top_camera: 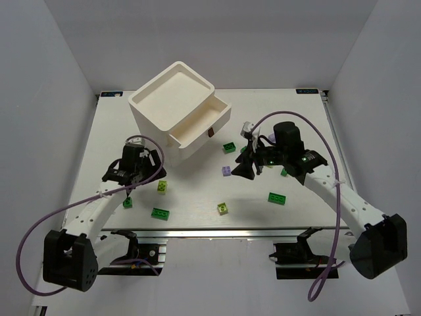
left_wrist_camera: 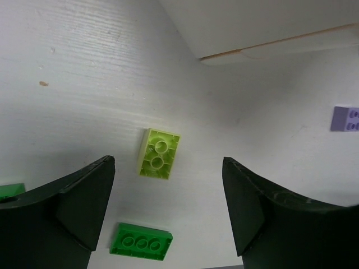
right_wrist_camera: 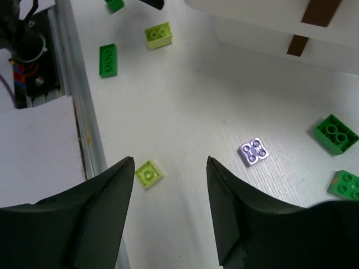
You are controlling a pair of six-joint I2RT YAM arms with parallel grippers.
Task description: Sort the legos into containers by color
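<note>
Jaws apart, the left gripper (left_wrist_camera: 168,163) hangs over a yellow-green studded plastic brick (left_wrist_camera: 160,153). The right gripper (right_wrist_camera: 169,162), likewise spread and empty, has a pale purple studded brick (right_wrist_camera: 253,151) at 3 o'clock and the white plastic drawer cabinet (right_wrist_camera: 252,25) at 1 o'clock.

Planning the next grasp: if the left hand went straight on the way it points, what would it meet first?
Likely the yellow-green lego, which lies centred between its open fingers; how far off it is remains unclear.

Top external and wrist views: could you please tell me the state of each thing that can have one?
Drawer: pulled out, nothing visible inside.
Left jaws: open, holding nothing.
Right jaws: open, holding nothing.
Legos: loose on the table, none in the drawer.
</note>
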